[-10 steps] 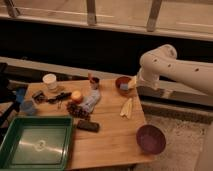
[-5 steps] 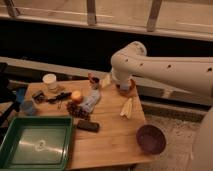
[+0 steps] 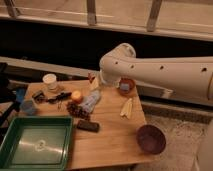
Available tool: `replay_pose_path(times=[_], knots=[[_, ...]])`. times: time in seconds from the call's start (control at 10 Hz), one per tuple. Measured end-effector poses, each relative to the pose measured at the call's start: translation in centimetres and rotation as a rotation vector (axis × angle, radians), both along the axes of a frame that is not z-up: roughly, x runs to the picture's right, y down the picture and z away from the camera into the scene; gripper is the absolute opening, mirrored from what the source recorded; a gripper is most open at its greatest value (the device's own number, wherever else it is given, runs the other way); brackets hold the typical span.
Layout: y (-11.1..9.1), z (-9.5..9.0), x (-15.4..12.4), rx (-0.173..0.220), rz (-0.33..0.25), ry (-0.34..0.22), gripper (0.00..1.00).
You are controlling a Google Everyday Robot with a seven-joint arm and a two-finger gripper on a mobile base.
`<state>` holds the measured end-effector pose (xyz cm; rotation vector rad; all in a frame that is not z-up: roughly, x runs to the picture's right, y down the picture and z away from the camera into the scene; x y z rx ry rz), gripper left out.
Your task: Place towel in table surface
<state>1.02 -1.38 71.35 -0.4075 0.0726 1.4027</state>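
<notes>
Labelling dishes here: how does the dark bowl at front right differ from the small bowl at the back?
The dark bowl looks wider than the small bowl. The dark bowl is maroon and looks empty; the small bowl is orange-brown and holds something bluish. The dark bowl stands clear of the arm; the small bowl sits beside the gripper, at the back edge of the table. Both stand upright.

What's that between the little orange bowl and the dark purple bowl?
A pale banana lies there, in the camera view. The gripper is left of the orange bowl, near the table's back edge.
</notes>
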Motion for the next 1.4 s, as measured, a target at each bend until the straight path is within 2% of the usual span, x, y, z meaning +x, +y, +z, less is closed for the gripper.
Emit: replay_pose_path(times=[0.1,0.3,0.5,0.8,1.0,1.2,1.3,1.4], knots=[[0.1,0.1,0.2,-0.008,0.011,-0.006,0.80],[0.6,1.4,2.6,-0.035,0.045,0.002,0.80],[1.6,2.3,2.2,-0.053,0.031,-0.016,0.80],[3.2,5.3,-2.0,-0.101,0.012,-0.060,0.80],[4.0,8.5,-7.3,-0.146,-0.013,-0.105,0.80],[4.7,11.3,-10.6,-0.183,-0.009,-0.145,0.80],[5.1,13.5,-12.7,-0.205,0.006,-0.165,0.80],[5.5,14.5,-13.8,-0.216,0.013,-0.174,0.80]])
